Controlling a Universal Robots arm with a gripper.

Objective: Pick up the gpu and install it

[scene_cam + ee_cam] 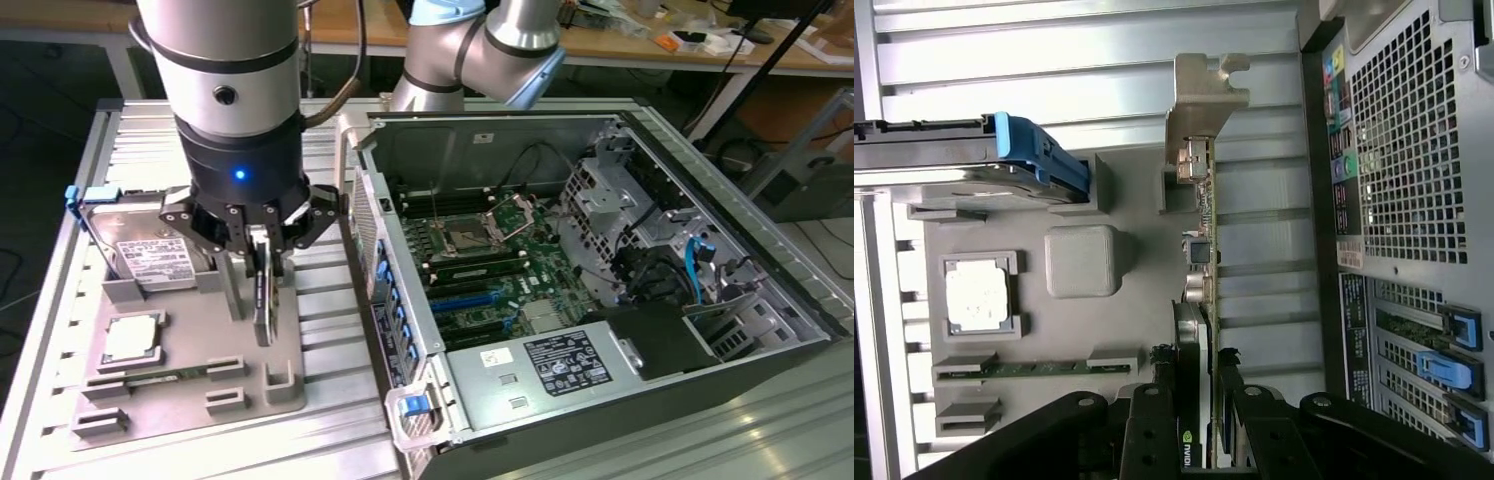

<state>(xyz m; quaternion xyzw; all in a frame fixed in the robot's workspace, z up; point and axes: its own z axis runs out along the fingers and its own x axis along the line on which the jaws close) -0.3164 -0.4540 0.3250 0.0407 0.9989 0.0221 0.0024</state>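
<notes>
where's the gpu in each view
exterior view: the gpu hangs on edge above the grey tray, toward the exterior view's left, clamped in the gripper.
wrist view: the gpu is seen edge-on, running from its silver bracket into the gripper, between the tray and the computer case.
shared landmark: the silver square chip on the tray.

Parts tray (200, 322) beside computer case (467, 150)
Above the tray's case-side edge hangs the gpu (264, 310), on edge; hard drive (150, 255) at its far corner.
</notes>
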